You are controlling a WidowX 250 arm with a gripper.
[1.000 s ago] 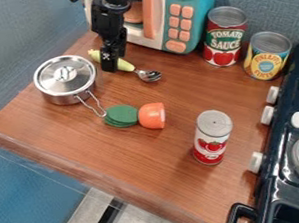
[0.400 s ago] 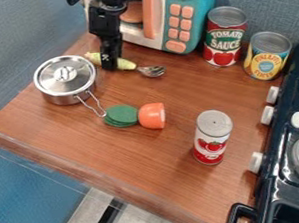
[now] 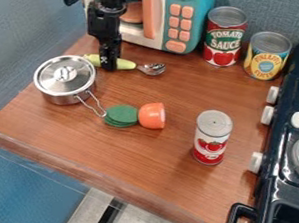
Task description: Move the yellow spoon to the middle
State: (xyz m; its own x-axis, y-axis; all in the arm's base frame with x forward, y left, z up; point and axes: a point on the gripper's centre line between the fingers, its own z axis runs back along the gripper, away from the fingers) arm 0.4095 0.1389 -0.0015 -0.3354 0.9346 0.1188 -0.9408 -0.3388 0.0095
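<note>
The end effector [image 3: 111, 63] is right over the handle of the yellow spoon [image 3: 126, 64], between its back end and its shiny bowl [image 3: 152, 69]. I cannot tell if it is open or closed, or if it has a grip on the spoon. The spoon is near the back of the bench [image 3: 123, 154], between the pot [image 3: 63, 97] and the front of the toy oven [image 3: 197, 0]. Its long way runs from side to side, with a small slant, and the bowl end points to the right of the view and a bit to the near edge. The one arm comes down across the handle, so part of it is hidden.

The handle is smooth and fat and looks like plastic. The bowl is round, thin and shiny like metal. The pot is shiny metal too, with a flat round lid [image 3: 78, 81] and a bent wire handle [image 3: 94, 104]. The bench top has brown wood lines.

I think the next job is a good hold, then a move to the near side and a bit right. A loose hold could let the spoon turn, and its bowl could bump the orange toy carrot piece [image 3: 153, 116].
</note>
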